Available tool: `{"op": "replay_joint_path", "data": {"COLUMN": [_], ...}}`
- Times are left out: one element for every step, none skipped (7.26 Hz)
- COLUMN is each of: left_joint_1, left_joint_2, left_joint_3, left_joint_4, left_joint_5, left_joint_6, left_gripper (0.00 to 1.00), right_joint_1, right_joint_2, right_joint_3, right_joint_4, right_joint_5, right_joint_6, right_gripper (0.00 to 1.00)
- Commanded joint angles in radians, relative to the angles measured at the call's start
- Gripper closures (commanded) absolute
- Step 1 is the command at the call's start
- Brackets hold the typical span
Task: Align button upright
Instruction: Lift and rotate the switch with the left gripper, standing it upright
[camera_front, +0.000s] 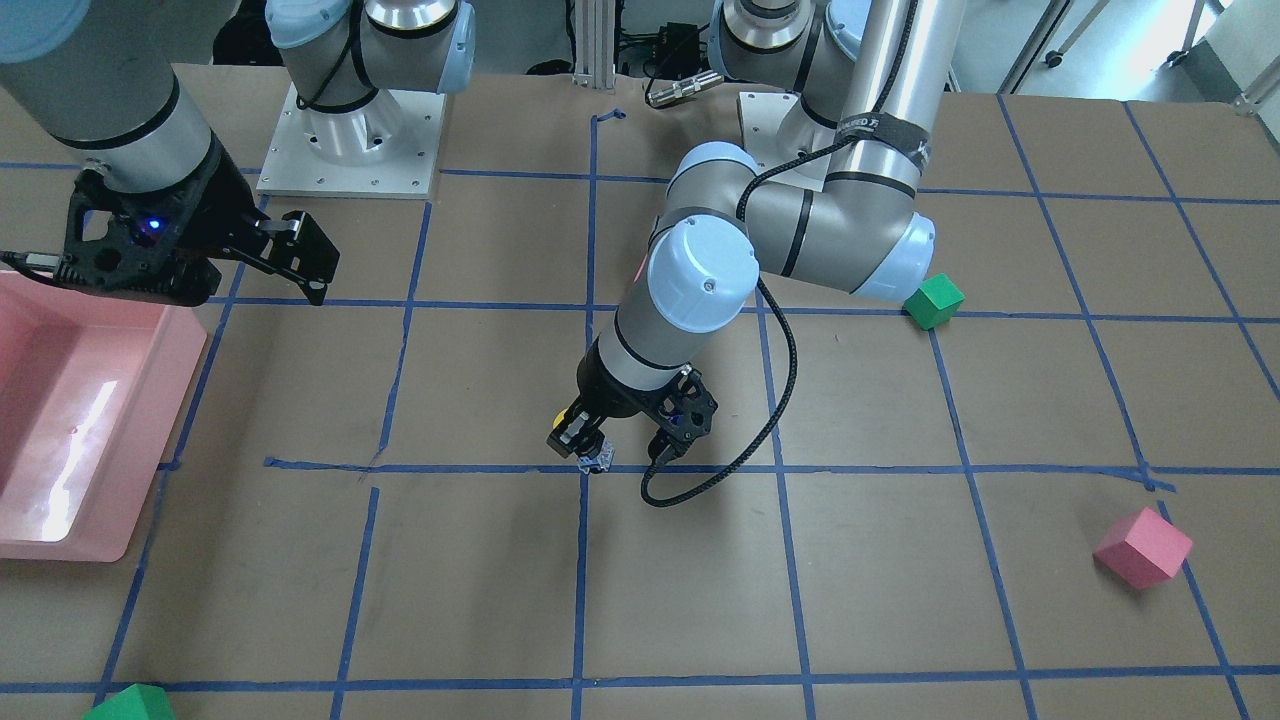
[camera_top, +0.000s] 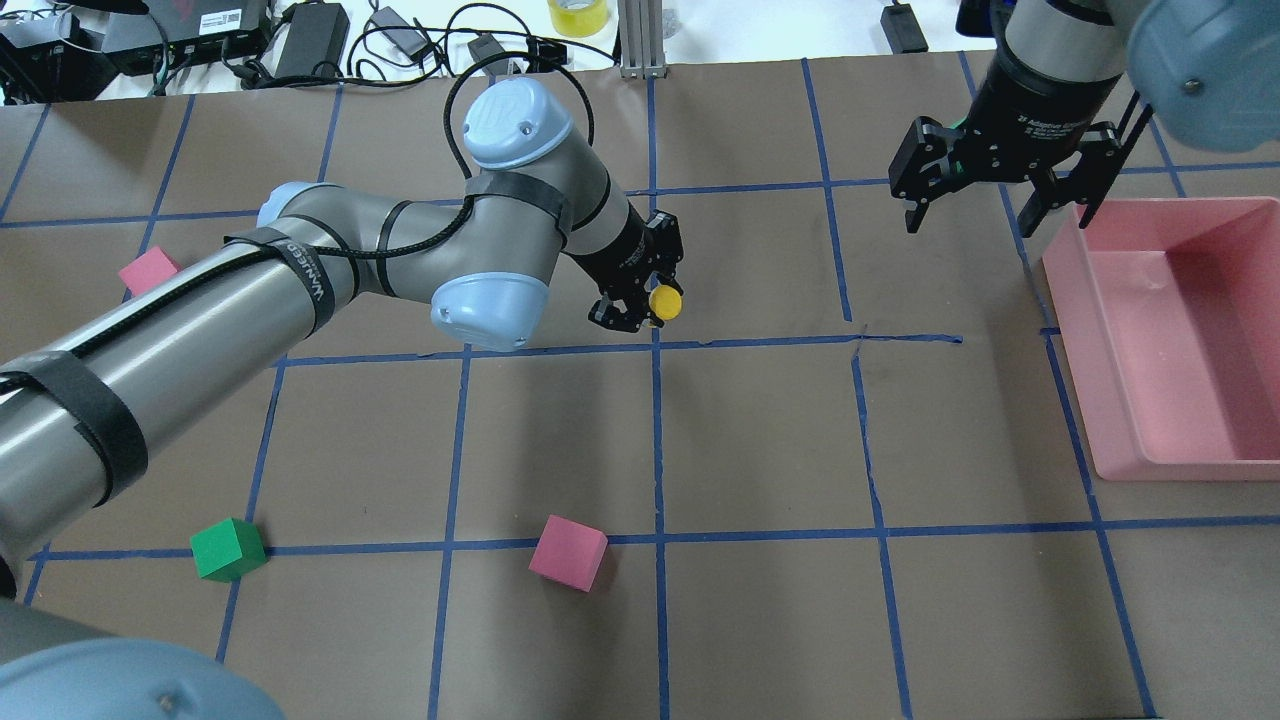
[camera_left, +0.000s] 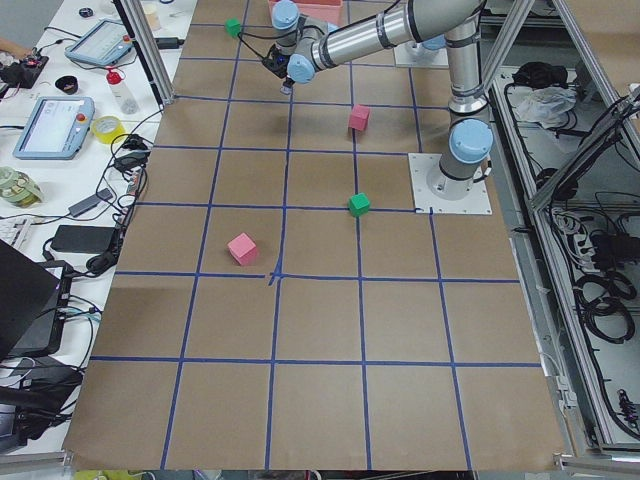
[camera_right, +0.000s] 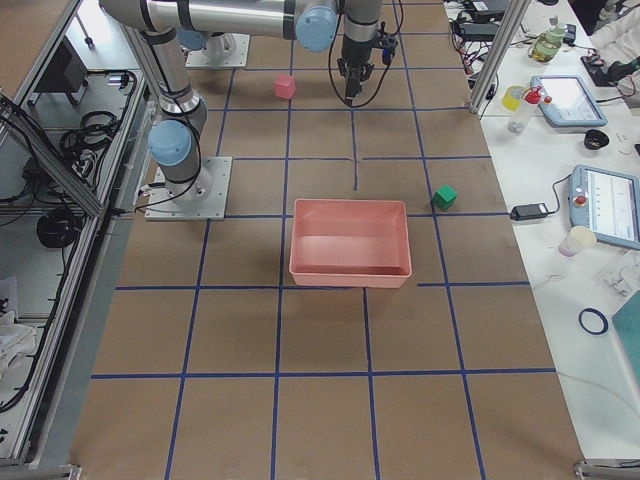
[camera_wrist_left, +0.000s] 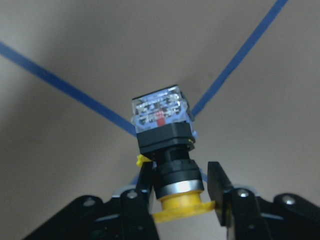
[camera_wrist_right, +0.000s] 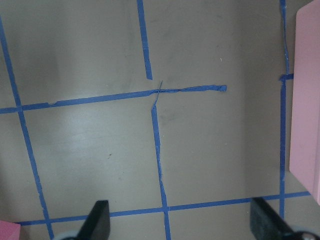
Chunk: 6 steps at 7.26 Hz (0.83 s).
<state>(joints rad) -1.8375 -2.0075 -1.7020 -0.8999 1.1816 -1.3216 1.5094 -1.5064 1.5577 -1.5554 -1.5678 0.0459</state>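
The button (camera_wrist_left: 165, 135) hangs between the fingers of my left gripper (camera_wrist_left: 181, 172), which is shut on it at the yellow cap (camera_wrist_left: 182, 207). Its clear, silvery base points away from the wrist camera, down toward a crossing of blue tape lines. In the overhead view the yellow cap (camera_top: 665, 302) shows at the tip of the left gripper (camera_top: 640, 308), near the table's middle. From the front-facing view the button's base (camera_front: 592, 458) hangs clear above the paper, not touching it. My right gripper (camera_top: 1000, 205) hovers open and holds nothing beside the pink bin.
A pink bin (camera_top: 1100, 440) stands on the robot's right side. Foam cubes lie scattered: two green ones (camera_top: 228, 548), a pink one (camera_top: 568, 552) and another pink one (camera_top: 148, 270) behind the left arm. The left arm's cable (camera_front: 770, 400) loops near the gripper.
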Motion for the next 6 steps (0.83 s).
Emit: {"op": "replay_joint_path", "data": {"left_joint_1": [0.070, 0.125, 0.147, 0.149, 0.150, 0.152], "left_joint_2": [-0.019, -0.025, -0.042, -0.051, -0.060, -0.072], "left_joint_3": [-0.027, -0.059, -0.086, -0.093, -0.091, -0.090], "left_joint_4": [-0.008, -0.008, -0.011, -0.013, -0.011, -0.011], "left_joint_5": [-0.180, -0.285, -0.324, -0.347, -0.382, -0.384], "left_joint_6": [-0.070, -0.007, 0.103, 0.119, 0.119, 0.117], "left_gripper": [1.00, 1.00, 1.00, 1.00, 1.00, 1.00], "right_joint_1": [0.000, 0.000, 0.000, 0.000, 0.000, 0.000], "right_joint_2": [0.000, 0.000, 0.000, 0.000, 0.000, 0.000], "right_joint_3": [0.001, 0.001, 0.001, 0.001, 0.001, 0.002], "right_joint_4": [0.000, -0.002, 0.000, 0.000, 0.000, 0.000], "right_joint_5": [0.000, 0.000, -0.001, 0.000, -0.001, 0.000], "right_joint_6": [0.003, 0.005, 0.005, 0.006, 0.006, 0.008], "right_gripper": [0.00, 0.00, 0.00, 0.00, 0.00, 0.00]}}
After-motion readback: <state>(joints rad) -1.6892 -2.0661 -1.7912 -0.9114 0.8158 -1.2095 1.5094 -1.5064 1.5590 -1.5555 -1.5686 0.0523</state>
